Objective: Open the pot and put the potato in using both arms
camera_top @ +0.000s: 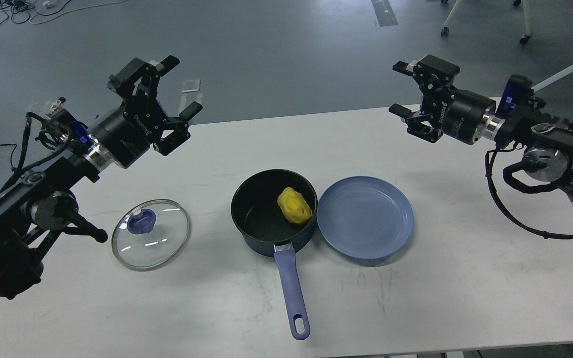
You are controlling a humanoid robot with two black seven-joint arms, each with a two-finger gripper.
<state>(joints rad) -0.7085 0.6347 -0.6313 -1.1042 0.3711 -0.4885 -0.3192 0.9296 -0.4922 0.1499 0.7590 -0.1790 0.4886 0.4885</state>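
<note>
A grey-blue floor fills the far half of the view, with loose black cables at eleven o'clock and the wheeled legs of white chairs at one o'clock; in front of it lies a white, lightly scuffed tabletop (416, 308).

The left black robot arm with silver joints (43, 199) comes in from nine o'clock and rises toward the tabletop's far edge. Its left gripper (183, 85), a black claw with white lettering, hangs in the air above the far left corner, its jaws spread wide apart and holding nothing. The right black arm (550, 149) comes in from three o'clock, lying roughly level, and its right gripper (400, 88) points toward nine o'clock above the far right part of the tabletop, jaws likewise parted and empty. Both grippers are well apart from everything on the tabletop.

At the centre stands the dark navy round saucepan (254, 211) with a black inside, uncovered, its long periwinkle-blue handle (291, 288) with a hole at its end reaching toward six o'clock. The lumpy bright yellow potato (294, 205) lies inside the pot, toward the three o'clock side of its floor. At the pot's three o'clock, touching or just beside its rim, sits a flat round blue plate (366, 219), bare. At the pot's nine o'clock, clearly apart from it, a round glass lid with a metal rim and a blue knob (150, 233) lies flat on the tabletop, near the left arm's lower joint.
</note>
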